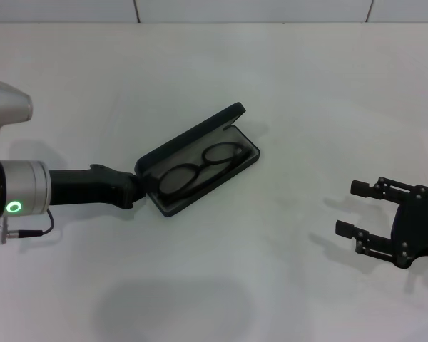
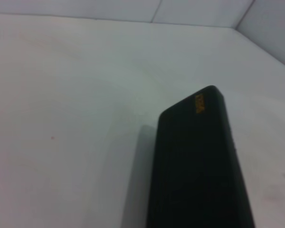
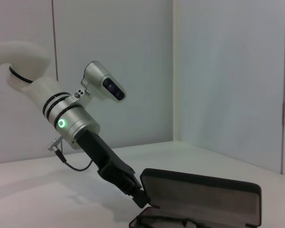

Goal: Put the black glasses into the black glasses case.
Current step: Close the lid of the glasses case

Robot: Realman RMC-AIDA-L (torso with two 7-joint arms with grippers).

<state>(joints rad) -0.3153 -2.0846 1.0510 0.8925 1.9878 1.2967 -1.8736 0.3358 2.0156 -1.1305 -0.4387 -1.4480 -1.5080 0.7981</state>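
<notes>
The black glasses case [image 1: 187,140] lies open in the middle of the table, its lid tilted up toward the far left. The black glasses [image 1: 200,169] lie inside its base with both lenses showing. My left gripper [image 1: 137,187] reaches in from the left and meets the lid's near-left end. The right wrist view shows the left gripper [image 3: 138,198] against the lid's edge [image 3: 199,197], with the glasses [image 3: 166,222] just visible below. In the left wrist view the lid's black outside [image 2: 194,166] with orange lettering [image 2: 199,103] fills the foreground. My right gripper [image 1: 344,208] rests open, well to the right.
The white table [image 1: 271,285] spreads around the case. A white wall [image 1: 257,10] runs along the table's far edge. The left arm's silver wrist [image 1: 14,192], with a green light, lies low over the table's left side.
</notes>
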